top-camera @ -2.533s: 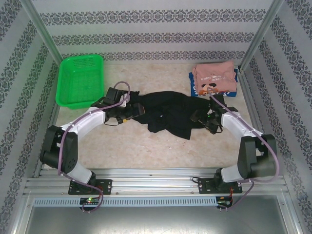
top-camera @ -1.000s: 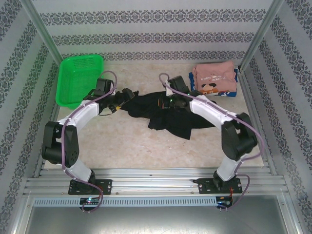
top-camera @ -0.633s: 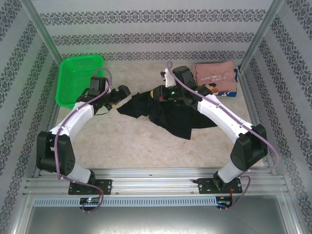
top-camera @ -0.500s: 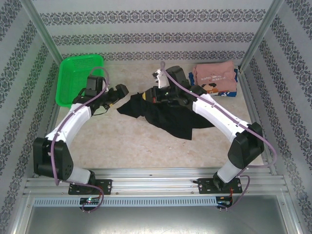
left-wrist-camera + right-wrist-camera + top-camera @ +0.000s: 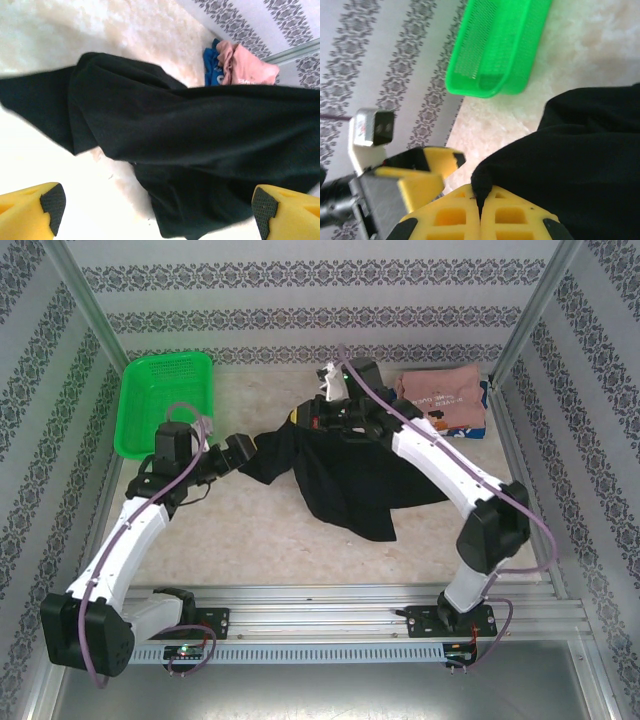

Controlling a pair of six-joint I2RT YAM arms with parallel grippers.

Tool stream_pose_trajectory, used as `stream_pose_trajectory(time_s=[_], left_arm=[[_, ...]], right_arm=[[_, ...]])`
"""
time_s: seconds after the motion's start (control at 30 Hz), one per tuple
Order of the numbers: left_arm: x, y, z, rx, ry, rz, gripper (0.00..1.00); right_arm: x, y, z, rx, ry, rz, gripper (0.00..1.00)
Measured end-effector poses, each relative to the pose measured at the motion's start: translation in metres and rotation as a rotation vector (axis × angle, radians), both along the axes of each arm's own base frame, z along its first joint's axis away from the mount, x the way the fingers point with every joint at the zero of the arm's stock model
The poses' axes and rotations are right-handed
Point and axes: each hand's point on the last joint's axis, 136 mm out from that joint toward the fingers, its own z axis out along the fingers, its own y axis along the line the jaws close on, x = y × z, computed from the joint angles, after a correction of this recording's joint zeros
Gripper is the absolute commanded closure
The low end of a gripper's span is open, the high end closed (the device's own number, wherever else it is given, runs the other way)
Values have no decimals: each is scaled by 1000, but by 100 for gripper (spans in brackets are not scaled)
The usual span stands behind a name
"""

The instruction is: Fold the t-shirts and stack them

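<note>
The black t-shirt (image 5: 350, 475) lies crumpled at the table's middle, its upper edge lifted. My right gripper (image 5: 308, 422) is shut on a pinched fold of that edge (image 5: 481, 187), and black cloth (image 5: 580, 150) hangs from it to the right. My left gripper (image 5: 236, 452) stands open just left of the shirt's left corner, holding nothing. Its yellow fingers (image 5: 30, 212) frame the black shirt (image 5: 190, 150) from the side. A pink t-shirt (image 5: 440, 390) lies folded on a blue one (image 5: 470, 426) at the back right, and the pink t-shirt (image 5: 247, 70) shows beyond the black cloth.
The green mesh basket (image 5: 165, 405) stands at the back left by the wall; from the right wrist the basket (image 5: 495, 45) is just past the left gripper's finger (image 5: 420, 165). Patterned walls and metal posts enclose the table. Bare tabletop (image 5: 250, 530) lies in front of the shirt.
The right gripper has raised the black shirt's edge and carried it back and left, spreading the cloth. The left arm has drawn back to the left, off the shirt, its jaws wide.
</note>
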Motion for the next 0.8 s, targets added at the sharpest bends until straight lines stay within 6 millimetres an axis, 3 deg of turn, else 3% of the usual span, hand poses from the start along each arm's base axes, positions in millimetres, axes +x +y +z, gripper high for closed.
stream_pose_trajectory(time_s=[0.13,0.2,0.3,0.4,0.47,0.53,0.7,0.8], left_arm=[[-16,-22,-17,4,35,-80,3],[-25,-43,-18,4,39,-152,3],[-42,-74,-26,6,66,-256,3],[-53,-96,-43,19,121,-332,3],[-59,-110,-54,32,164,-379,3],[-65,-126,-61,49,195,-430,2],[-85,-185,-64,111,201,-597,3],[-94,-226,-62,162,180,-682,4]], right_arm=[[23,23,-43,-24,98,9,80],[39,34,-58,-27,129,4,57],[59,44,-59,-5,129,1,45],[79,29,-45,19,102,-30,32],[88,6,-35,14,76,-69,26],[84,-30,-29,-18,62,-123,21],[20,-154,-11,-133,15,-316,10],[-23,-209,-15,-173,-15,-411,6]])
